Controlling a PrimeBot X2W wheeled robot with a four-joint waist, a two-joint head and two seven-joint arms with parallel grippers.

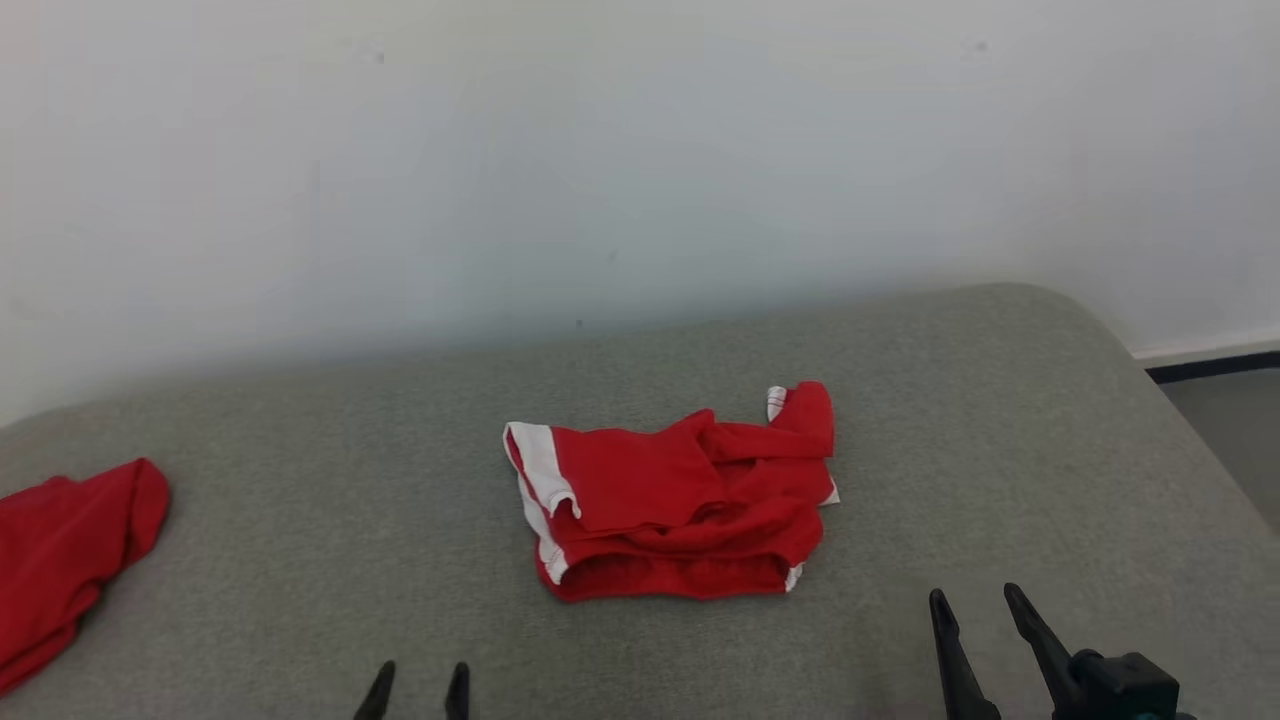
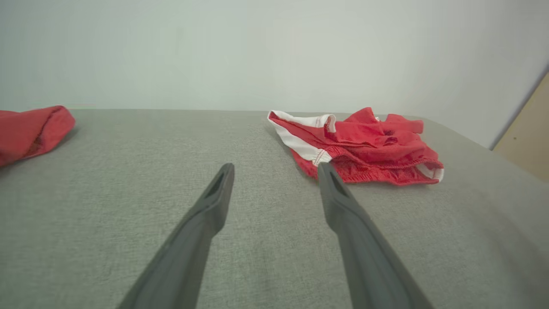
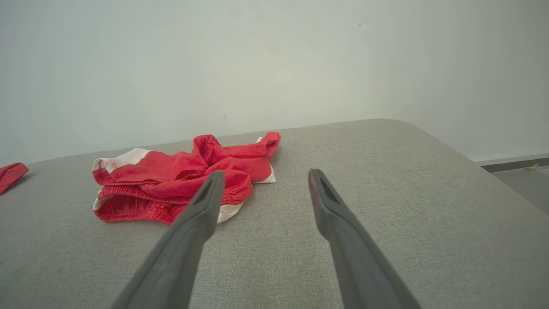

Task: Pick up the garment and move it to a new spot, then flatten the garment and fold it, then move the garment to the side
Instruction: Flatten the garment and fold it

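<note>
A crumpled red garment with white trim [image 1: 675,495] lies in the middle of the grey padded surface [image 1: 900,380]. My left gripper [image 1: 422,672] stands open at the bottom edge, in front of the garment and a little to its left. My right gripper [image 1: 978,595] is open too, low at the right, apart from the cloth. In the left wrist view the garment [image 2: 364,148] lies just past the right finger of the left gripper [image 2: 276,168]. In the right wrist view the garment [image 3: 184,178] lies ahead and left of the right gripper [image 3: 265,174]. Neither gripper touches it.
A second red cloth [image 1: 60,550] lies at the surface's left edge, also seen as red cloth [image 2: 30,133] in the left wrist view. A pale wall [image 1: 640,150] rises behind. The surface rounds off at the right, with floor [image 1: 1225,420] beyond.
</note>
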